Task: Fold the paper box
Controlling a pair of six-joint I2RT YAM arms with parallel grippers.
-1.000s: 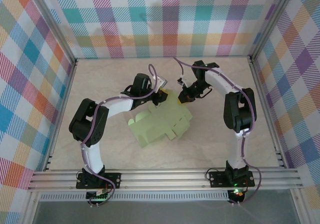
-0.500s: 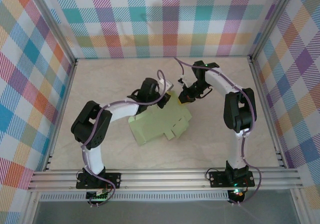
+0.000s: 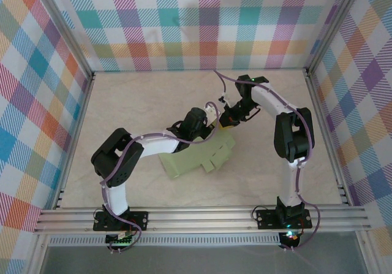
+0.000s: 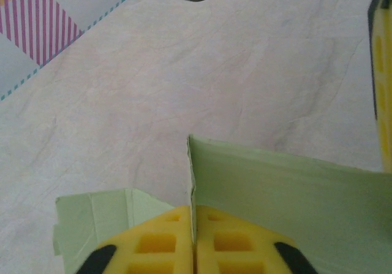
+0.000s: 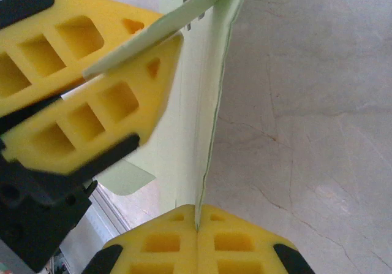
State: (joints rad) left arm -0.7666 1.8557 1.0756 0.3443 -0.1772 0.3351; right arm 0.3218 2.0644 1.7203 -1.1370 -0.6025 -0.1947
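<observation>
- Your left gripper (image 4: 193,214) has its yellow pads pressed together on the thin edge of the paper box (image 4: 294,194). Its wrist view shows a pale green panel standing upright from the seam and running off toward 3 o'clock.
- Your right gripper (image 5: 197,217) is closed the same way. A card edge rises out of its pad seam toward 12 o'clock.
- The right wrist view adds what the left one lacks: the left gripper (image 5: 168,38) seen from the side at 10 o'clock, with a green flap pinched at its tips.
- The left wrist view catches one yellow finger (image 4: 383,72) of the right gripper at 3 o'clock, cut off by the frame edge.
- From above, the two grippers (image 3: 212,112) (image 3: 225,121) sit close together at the box's 12 to 1 o'clock corner. You cannot read their jaws there; they are too small.
- The paper box (image 3: 202,154) lies near the middle of the table (image 3: 135,102), mostly flat, with notched flaps along its 4 o'clock edge.
- The left forearm crosses over the box's 10 o'clock side and hides that part.
- In both wrist views the card runs out of frame, so you cannot trace its full outline.
- A dark shape at 12 o'clock in the left wrist view is too cropped to identify.
</observation>
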